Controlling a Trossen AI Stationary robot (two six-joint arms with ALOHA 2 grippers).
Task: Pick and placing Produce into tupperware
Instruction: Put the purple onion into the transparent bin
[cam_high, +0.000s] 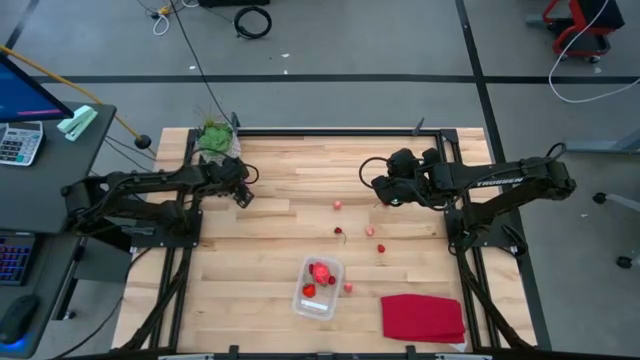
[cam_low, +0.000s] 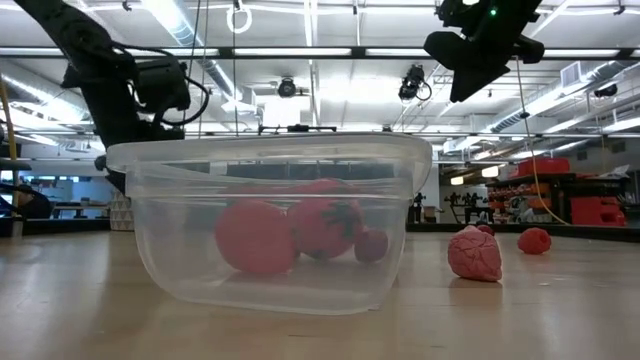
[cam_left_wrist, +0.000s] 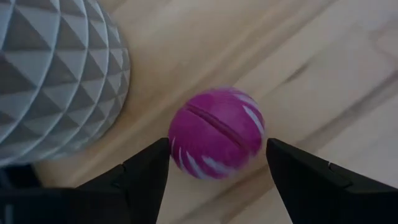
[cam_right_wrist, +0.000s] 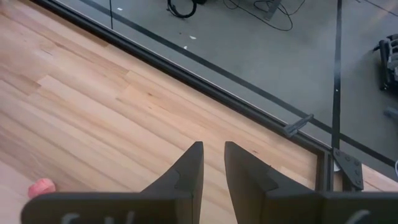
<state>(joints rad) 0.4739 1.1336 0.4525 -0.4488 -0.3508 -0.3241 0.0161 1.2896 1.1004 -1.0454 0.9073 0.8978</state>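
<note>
A purple piece of produce, round with white stripes, lies on the wooden table beside a faceted pale pot. My left gripper is open, pointing down at a slant, with one finger on each side of the piece; I cannot tell whether either finger touches it. In the high view this gripper is at the table's far left, by the plant. The clear tupperware stands near the front edge with red pieces inside. My right gripper hangs above the table at the far right, its fingers a narrow gap apart and holding nothing.
Several small red pieces lie loose on the table's middle, and one lies right beside the tupperware. A folded red cloth lies at the front right. A black frame runs along the table's far edge.
</note>
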